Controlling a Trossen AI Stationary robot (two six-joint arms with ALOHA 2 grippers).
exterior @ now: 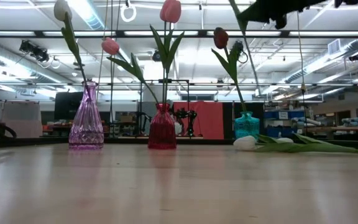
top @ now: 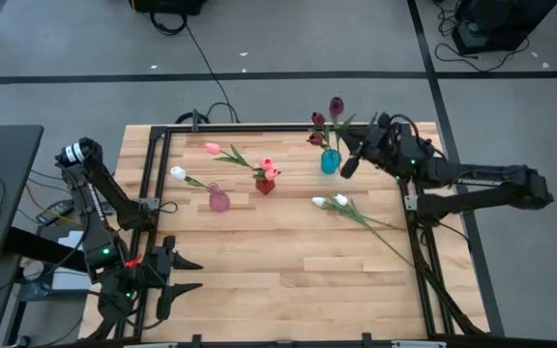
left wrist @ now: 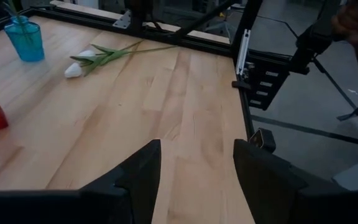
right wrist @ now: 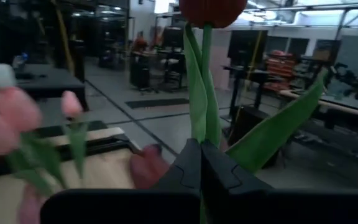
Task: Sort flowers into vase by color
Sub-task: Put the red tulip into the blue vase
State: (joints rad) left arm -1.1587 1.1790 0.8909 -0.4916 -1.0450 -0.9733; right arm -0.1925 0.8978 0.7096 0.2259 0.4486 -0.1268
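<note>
Three vases stand on the table. The purple vase (top: 219,200) (exterior: 86,121) holds a white tulip (top: 177,174). The red vase (top: 265,185) (exterior: 162,127) holds pink tulips (top: 211,148). The teal vase (top: 330,160) (exterior: 247,124) holds maroon tulips (top: 317,120). Two white tulips (top: 332,201) (exterior: 247,143) (left wrist: 74,70) lie flat on the table right of the vases. My right gripper (top: 348,166) (right wrist: 201,146) is high above the teal vase, shut on a maroon tulip (right wrist: 211,9). My left gripper (top: 187,274) (left wrist: 197,155) hangs open near the table's near left corner. My right gripper pinches the maroon tulip's green stem (right wrist: 205,118) between its two fingers, well below the head. The stem stands upright, head above the fingers, one long leaf (right wrist: 278,130) spreading sideways. Below the gripper the stem (exterior: 248,62) runs down toward the teal vase's neck; I cannot tell whether its end is inside.
A black metal frame (top: 153,174) runs along the table's left, far and right edges. The lying tulips' stems (top: 385,230) stretch toward the right frame post. Bare wood fills the near half of the table (top: 288,271).
</note>
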